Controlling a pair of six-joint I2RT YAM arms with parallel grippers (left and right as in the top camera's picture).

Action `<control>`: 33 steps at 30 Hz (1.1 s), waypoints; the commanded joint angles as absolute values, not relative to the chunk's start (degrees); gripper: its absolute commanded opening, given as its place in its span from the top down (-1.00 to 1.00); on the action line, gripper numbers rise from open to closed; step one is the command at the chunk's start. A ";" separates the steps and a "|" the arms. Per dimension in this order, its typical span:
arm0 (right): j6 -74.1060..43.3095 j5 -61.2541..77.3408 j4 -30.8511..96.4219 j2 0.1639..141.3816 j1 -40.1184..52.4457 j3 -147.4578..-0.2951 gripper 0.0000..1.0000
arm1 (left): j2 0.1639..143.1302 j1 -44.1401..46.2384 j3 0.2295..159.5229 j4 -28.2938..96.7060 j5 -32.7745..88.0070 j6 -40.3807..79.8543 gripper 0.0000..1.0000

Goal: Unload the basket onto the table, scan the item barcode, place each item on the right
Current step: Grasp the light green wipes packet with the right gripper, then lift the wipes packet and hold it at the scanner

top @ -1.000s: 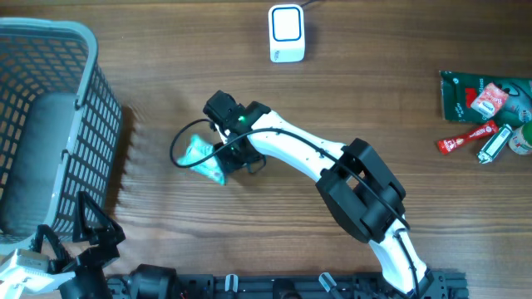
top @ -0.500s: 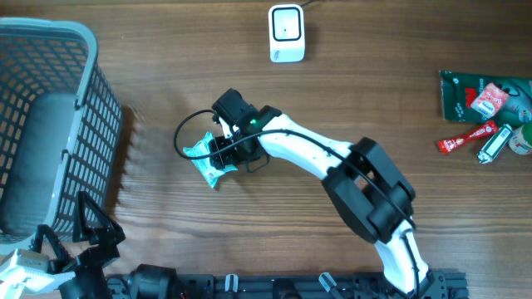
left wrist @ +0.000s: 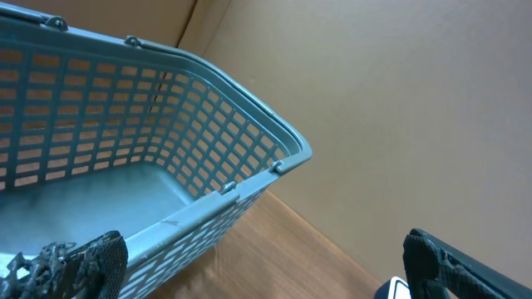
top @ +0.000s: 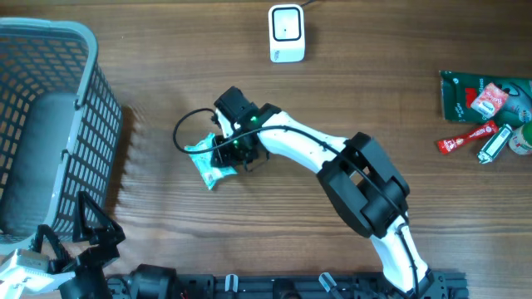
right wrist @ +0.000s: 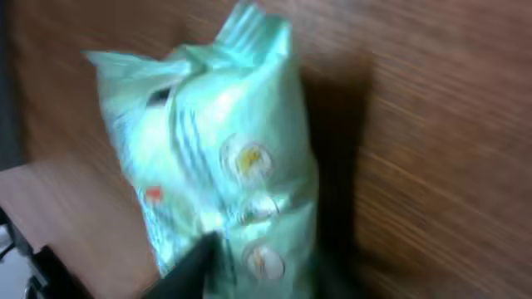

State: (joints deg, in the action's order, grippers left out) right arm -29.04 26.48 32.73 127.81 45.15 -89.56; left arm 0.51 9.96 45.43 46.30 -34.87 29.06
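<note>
On my overhead feed the grey mesh basket fills the table's 9 to 10 o'clock side. At 7 o'clock, near the front edge, sits the left gripper. Its wrist camera shows the two dark fingers in the bottom corners of the view, spread wide with nothing between them. They look over the basket's rim at a plain wall.

Moving right, the item to scan is a pale green snack packet. It lies flat on the wood just left of centre, well apart from the basket. Its long axis runs from about 10 o'clock to 4 o'clock. The right gripper is down over the packet's 3 o'clock end, the white arm reaching in from 5 o'clock. A black cable loops around at 11 o'clock of the packet. The right wrist view is blurred. I see the packet close up with one dark finger against its lower edge, but I cannot tell whether the jaws are actually pinching it or only straddling it.

The white barcode scanner stands at 12 o'clock, near the far edge and well apart from the packet.

At 3 o'clock lies a cluster of other goods: a green pouch, a red sachet and a small silver piece, touching or just beside one another.
</note>
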 commanded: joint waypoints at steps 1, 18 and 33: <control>-33.23 18.48 33.89 135.24 46.41 -87.64 0.92 | 0.49 9.74 45.52 46.17 -35.44 29.21 -1.00; -34.06 3.84 60.58 65.14 42.02 -88.31 0.92 | 0.49 9.74 45.52 46.17 -35.44 29.21 -1.00; -44.82 -22.44 64.49 57.89 42.02 -84.27 0.91 | 0.49 9.74 45.52 46.17 -35.44 29.21 -1.00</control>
State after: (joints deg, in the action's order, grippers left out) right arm -46.89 -1.17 67.53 55.72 42.02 -87.85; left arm 0.54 9.96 45.43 46.30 -34.89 29.06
